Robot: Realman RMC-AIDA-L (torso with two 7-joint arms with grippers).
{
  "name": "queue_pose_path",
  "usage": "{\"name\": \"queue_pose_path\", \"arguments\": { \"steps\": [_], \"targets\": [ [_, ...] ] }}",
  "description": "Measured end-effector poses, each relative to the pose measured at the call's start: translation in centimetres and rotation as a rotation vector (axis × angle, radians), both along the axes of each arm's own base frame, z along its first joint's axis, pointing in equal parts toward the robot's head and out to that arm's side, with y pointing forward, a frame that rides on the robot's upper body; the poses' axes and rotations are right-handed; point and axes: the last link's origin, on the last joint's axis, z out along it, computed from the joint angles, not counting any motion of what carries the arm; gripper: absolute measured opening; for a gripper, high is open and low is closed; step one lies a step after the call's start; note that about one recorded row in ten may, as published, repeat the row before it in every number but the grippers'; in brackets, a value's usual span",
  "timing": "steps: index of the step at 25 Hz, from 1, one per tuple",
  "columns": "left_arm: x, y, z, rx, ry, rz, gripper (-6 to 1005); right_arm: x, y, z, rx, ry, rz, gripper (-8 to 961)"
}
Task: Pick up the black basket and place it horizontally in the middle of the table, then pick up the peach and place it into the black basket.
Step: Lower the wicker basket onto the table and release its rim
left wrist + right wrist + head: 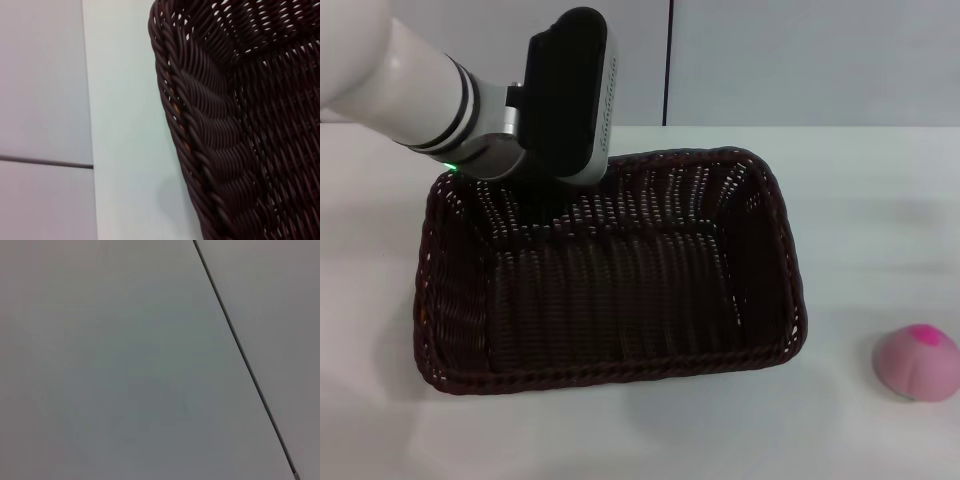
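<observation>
The black basket (620, 372) lies lengthwise across the middle of the white table (880, 200), open side up and empty. My left arm reaches in from the upper left. Its black wrist housing (570, 95) hangs over the basket's far rim near the left corner and hides the gripper beneath it. The left wrist view shows the basket's braided rim and corner (200, 165) close up, with bare table (125, 125) beside it. The pink peach (918, 362) sits on the table to the right of the basket, apart from it. My right gripper is out of view.
A grey wall with a vertical panel seam (669, 60) stands behind the table's far edge. The right wrist view shows only grey wall panels and a dark seam (240, 355). Bare tabletop lies between the basket and the peach.
</observation>
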Motion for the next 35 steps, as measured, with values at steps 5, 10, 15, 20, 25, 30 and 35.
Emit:
{"name": "queue_pose_path", "arguments": {
  "steps": [5, 10, 15, 20, 25, 30, 35],
  "targets": [
    [-0.1, 0.0, -0.7, -0.006, 0.028, -0.025, 263, 0.1, 0.1, 0.0, 0.0, 0.001, -0.007, 506],
    [0.1, 0.1, -1.4, 0.0, 0.07, -0.08, 362, 0.1, 0.2, 0.0, -0.004, 0.001, -0.014, 502],
    [0.8, 0.1, -2.2, -0.006, 0.084, -0.134, 463, 0.4, 0.0, 0.0, -0.001, 0.003, -0.023, 499],
    [1.0, 0.2, -2.3, -0.006, 0.087, -0.142, 464, 0.5, -0.2, 0.0, 0.0, 0.003, -0.03, 495],
    [2.2, 0.6, -1.6, 0.054, 0.031, -0.109, 480, 0.6, -0.3, 0.0, 0.002, 0.004, -0.033, 492],
    [1.9, 0.6, -1.5, 0.057, 0.032, -0.1, 553, 0.6, -0.3, 0.0, 0.002, 0.004, -0.033, 489],
    [1.4, 0.6, -1.4, 0.064, 0.046, -0.086, 627, 0.6, -0.3, 0.0, 0.002, 0.004, -0.033, 485]
  ]
}}
